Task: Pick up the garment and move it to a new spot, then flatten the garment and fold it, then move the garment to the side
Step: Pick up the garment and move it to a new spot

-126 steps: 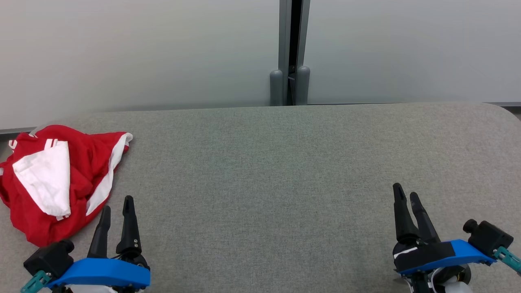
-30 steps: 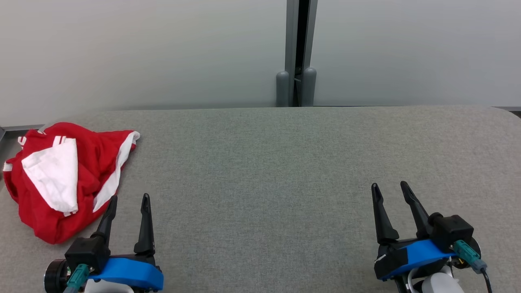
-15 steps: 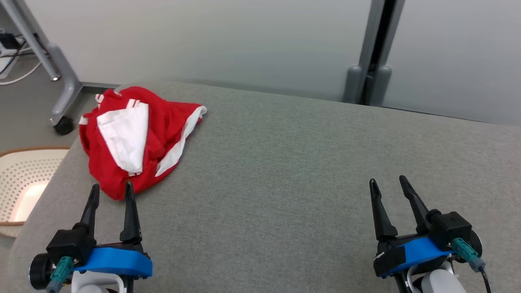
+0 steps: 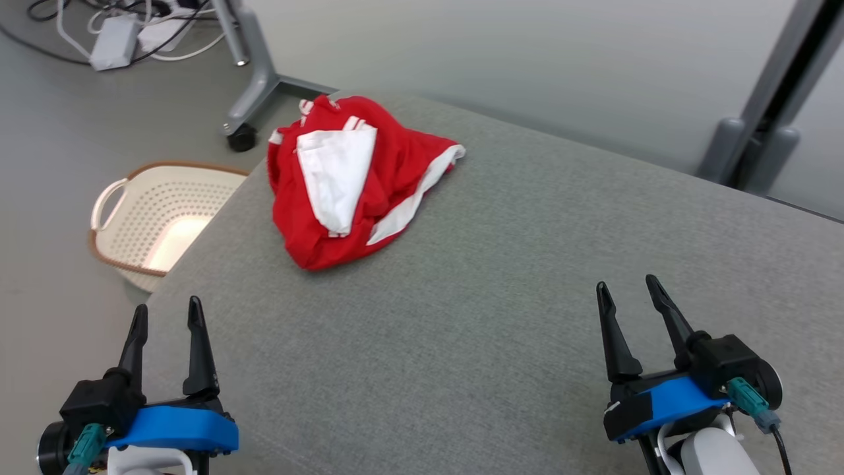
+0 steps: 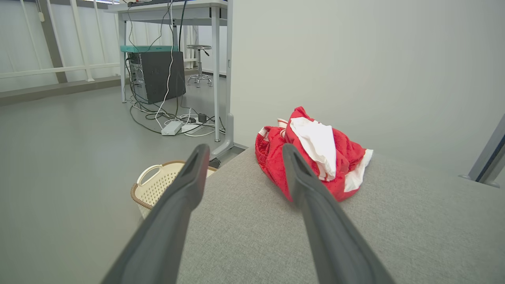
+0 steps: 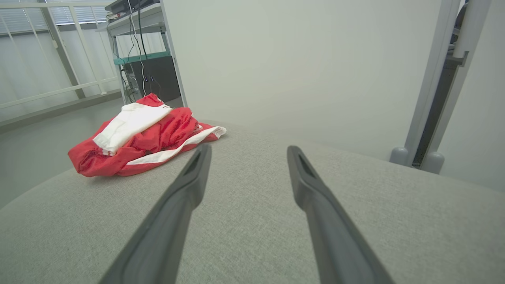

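A crumpled red garment (image 4: pixel 343 185) with white panels and stripes lies bunched near the far left corner of the grey table (image 4: pixel 501 277). The left wrist view has the garment (image 5: pixel 315 157) just beyond my right fingertip, and the right wrist view has the garment (image 6: pixel 138 138) to the far left. My left gripper (image 4: pixel 167 315) hovers open at the table's near left edge, well short of the garment. Over the near right of the table my right gripper (image 4: pixel 627 288) is open too, with nothing in it.
A cream perforated laundry basket (image 4: pixel 158 218) stands on the floor left of the table. Behind it are a wheeled desk leg (image 4: pixel 250 86), cables and a power strip (image 4: pixel 115 43). A grey post (image 4: pixel 765 119) rises at the back right.
The head camera has turned left, so the garment now sits near the picture's middle and the basket and floor have come into view. Both grippers stay open, as wide as 4.2 s ago.
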